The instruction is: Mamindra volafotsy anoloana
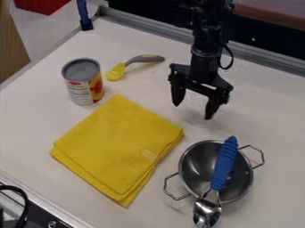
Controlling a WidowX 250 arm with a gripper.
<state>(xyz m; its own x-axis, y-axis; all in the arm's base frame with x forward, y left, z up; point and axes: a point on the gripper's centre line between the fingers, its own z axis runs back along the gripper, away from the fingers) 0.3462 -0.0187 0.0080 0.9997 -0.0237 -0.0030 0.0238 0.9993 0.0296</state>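
Silver pot (198,165) sits upright on the tabletop (274,116) at the lower right, below and to the right of the gripper (193,111) and well apart from it. Going across from the left, a brown panel (12,51) stands at the upper edge, a black cable (24,202) curves in the lower corner, and a red object (39,5) shows beyond the tabletop's rim. Next comes the can (83,82), upright, with a grey top and a label partly yellow and red. The folded yellow cloth (119,147) lies flat just beside it, its upper corner near the can's base and its right corner toward the pot. Behind the cloth, the small yellow spoon (115,72) lies with its yellow head toward the can and its grey handle angled off to the right. The gripper hangs pointing down over the tabletop, right of that spoon, its 2 fingers spread wide with nothing between them. Last is the pot again, with 2 wire handles, at its lower left and upper right. Across it lies the blue-handled spoon (224,164), tilted, handle over the far rim and metal head beyond the near rim
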